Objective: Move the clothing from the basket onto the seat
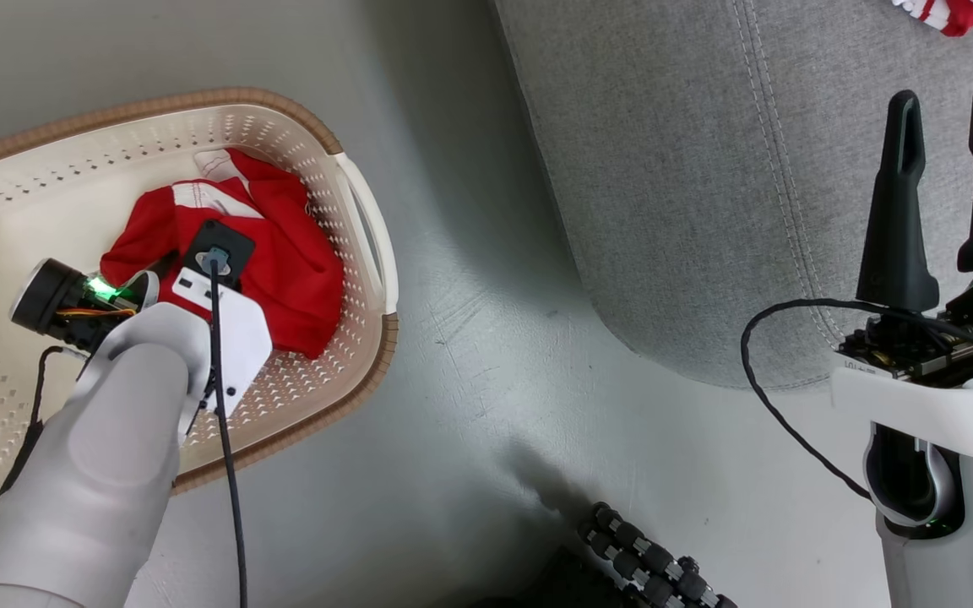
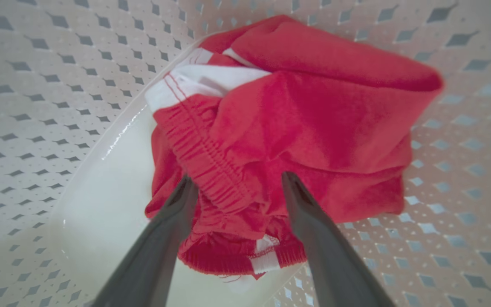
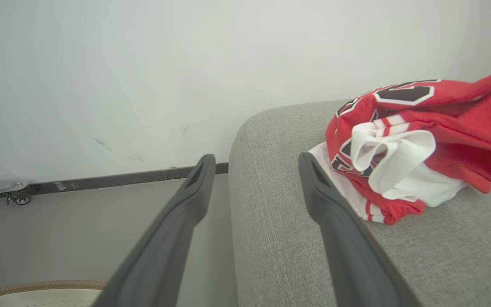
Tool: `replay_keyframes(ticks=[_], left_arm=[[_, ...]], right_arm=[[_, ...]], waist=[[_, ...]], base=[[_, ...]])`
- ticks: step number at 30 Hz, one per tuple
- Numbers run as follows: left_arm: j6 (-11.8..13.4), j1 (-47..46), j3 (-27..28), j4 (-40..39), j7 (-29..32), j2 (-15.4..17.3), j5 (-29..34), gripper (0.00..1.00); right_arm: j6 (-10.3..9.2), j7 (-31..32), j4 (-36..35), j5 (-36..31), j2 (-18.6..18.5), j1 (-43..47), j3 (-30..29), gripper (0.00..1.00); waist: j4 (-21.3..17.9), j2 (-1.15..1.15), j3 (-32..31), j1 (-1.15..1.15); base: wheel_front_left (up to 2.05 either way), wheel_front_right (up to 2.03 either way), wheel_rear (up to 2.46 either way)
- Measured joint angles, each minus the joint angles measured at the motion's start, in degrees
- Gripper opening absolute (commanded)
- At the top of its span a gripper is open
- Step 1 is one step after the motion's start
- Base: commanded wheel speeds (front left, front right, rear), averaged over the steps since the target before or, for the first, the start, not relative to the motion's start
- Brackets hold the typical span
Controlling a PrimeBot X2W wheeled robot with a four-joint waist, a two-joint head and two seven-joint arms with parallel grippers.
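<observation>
The left gripper is down inside the basket. Its two fingers are wide apart, one on each side of the stretchy waistband of the red shorts, and it has hold of nothing yet. The shorts lie bunched on the basket's bottom, at the end with the handle nearest the seat. The right gripper hangs over the seat's rounded edge, wide open too and empty. I think the pinch could go wrong. If the fingers shut on just a thin fold, the shorts may slip out on the way across and land on the floor. If they push too low, they may bump the hard basket bottom. The left wrist view shows the fingers around the waistband, which the head view hides under the left arm. The right wrist view shows the jersey lying on the seat near its far edge. The head view catches just a scrap of it.
</observation>
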Motion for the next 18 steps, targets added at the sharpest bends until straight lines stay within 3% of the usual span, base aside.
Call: replay_keyframes(ticks=[10, 11, 12, 13, 15, 16, 18], left_arm=[[0.0, -0.4, 0.0, 1.5, 0.5, -0.6, -0.6, 1.0], [-0.1, -0.5, 0.0, 1.5, 0.5, -0.7, -0.6, 0.95], [-0.1, -0.7, 0.0, 1.5, 0.1, -0.9, -0.6, 0.82], [-0.1, -1.0, -0.1, 1.5, -0.2, -1.1, -0.6, 0.53], [-0.1, -1.4, -0.3, 1.4, -0.8, -1.3, -0.6, 0.11], [-0.1, -1.4, -0.3, 1.4, -1.1, -1.3, -0.6, 0.02], [-0.2, -1.4, -0.5, 1.5, -1.6, -1.3, -0.6, 0.0]], right_arm=[[0.0, 0.0, 0.2, 0.0, 0.0, 0.0, 0.0, 1.0], [0.0, 0.0, 0.2, 0.0, 0.0, 0.0, -0.2, 1.0], [0.0, 0.0, 0.3, 0.0, 0.0, 0.0, -0.4, 1.0], [0.0, 0.0, 0.3, 0.0, 0.0, 0.0, -0.4, 1.0], [0.0, 0.0, 0.3, 0.0, 0.0, 0.0, -0.5, 1.0], [0.0, 0.0, 0.3, 0.0, 0.0, 0.0, -0.5, 1.0], [0.0, 0.0, 0.3, 0.0, 0.0, 0.0, -0.5, 1.0]], waist=[[-0.8, 0.0, 0.4, 0.0], [-0.8, 0.0, 0.5, 0.0], [-0.8, 0.0, 0.5, 0.0], [-0.9, 0.0, 0.6, 0.0], [-0.9, 0.0, 0.7, 0.0], [-0.9, 0.0, 0.7, 0.0], [-0.9, 0.0, 0.7, 0.0]], base=[[0.0, 0.0, 0.0], [0.0, 0.0, 0.0], [0.0, 0.0, 0.0], [0.0, 0.0, 0.0], [0.0, 0.0, 0.0], [0.0, 0.0, 0.0], [0.0, 0.0, 0.0]])
